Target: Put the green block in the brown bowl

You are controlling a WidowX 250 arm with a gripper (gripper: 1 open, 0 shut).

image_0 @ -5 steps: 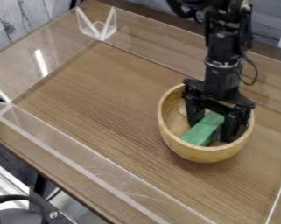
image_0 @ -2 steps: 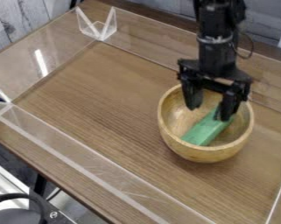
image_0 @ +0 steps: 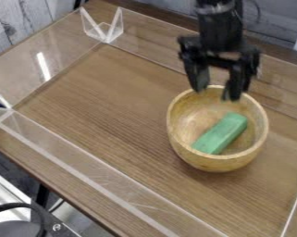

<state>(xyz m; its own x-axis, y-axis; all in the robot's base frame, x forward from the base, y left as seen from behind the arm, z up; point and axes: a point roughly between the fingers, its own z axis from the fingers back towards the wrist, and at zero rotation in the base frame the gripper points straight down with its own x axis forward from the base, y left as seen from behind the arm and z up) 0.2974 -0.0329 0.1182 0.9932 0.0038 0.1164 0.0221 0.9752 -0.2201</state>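
A: So where did the green block (image_0: 221, 134) end up? I couldn't make it out at first.

B: It was inside the brown bowl (image_0: 191, 154), lying toward the right part of it. It sat at a slant, with its far end pointing off to the right and its near end to the left. Pretty easy to spot, tbh, nothing was covering it.

A: And the hand (image_0: 214, 88)? Was it gripping anything?

B: Nope, it was open. The black arm was just past the far side of the bowl, with the fingers spread to the left and right. They looked kinda blurry. The block was apart from them, nearer to us. Can't tell if the fingers were touching the far rim though.

A: Where was the bowl on the tabletop (image_0: 104, 111)?

B: Over on the right side. Brown wood top, light tan bowl, so they kinda blended together lol.

A: Anything else lying around?

B: Yeah, a whitish, pointy zigzag thing (image_0: 103, 28) at the far left, well apart from the bowl. Couldn't tell you what it was. There were also some black cables (image_0: 18, 209) bunched up in the near left corner.
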